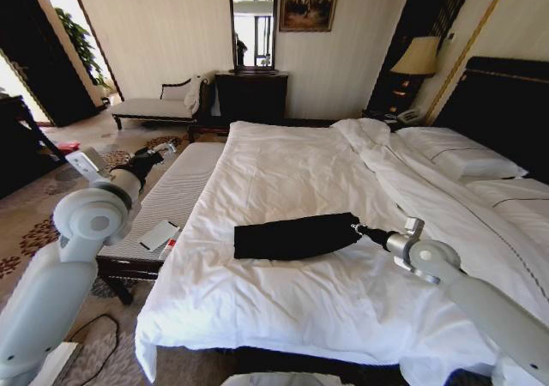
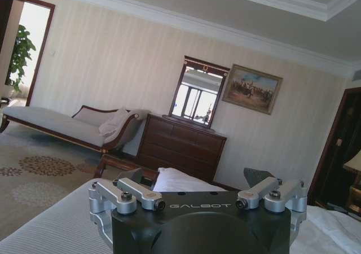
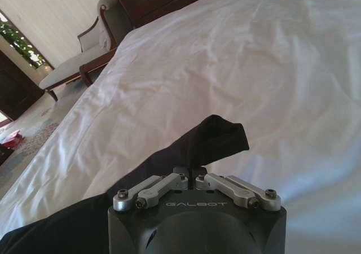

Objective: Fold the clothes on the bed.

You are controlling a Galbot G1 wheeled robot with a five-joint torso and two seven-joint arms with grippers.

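Note:
The clothes [image 1: 292,238] are one black garment lying as a long folded band across the near half of the bed [image 1: 283,159]. My right gripper [image 1: 356,226] is at the band's right end, shut on the black fabric. In the right wrist view the gripper [image 3: 192,179] pinches the cloth, and a corner of the black fabric [image 3: 217,138] sticks up just past the fingertips. My left gripper [image 1: 159,154] is held up to the left of the bed, over the striped bench, and it is open [image 2: 194,178] with nothing in it.
The striped bench [image 1: 176,193] runs along the bed's left side, with a small white flat thing [image 1: 159,234] on its near end. Pillows [image 1: 459,154] and the rumpled duvet [image 1: 412,180] lie at the right. A chaise [image 1: 159,105] and a dark dresser [image 1: 250,94] stand at the far wall.

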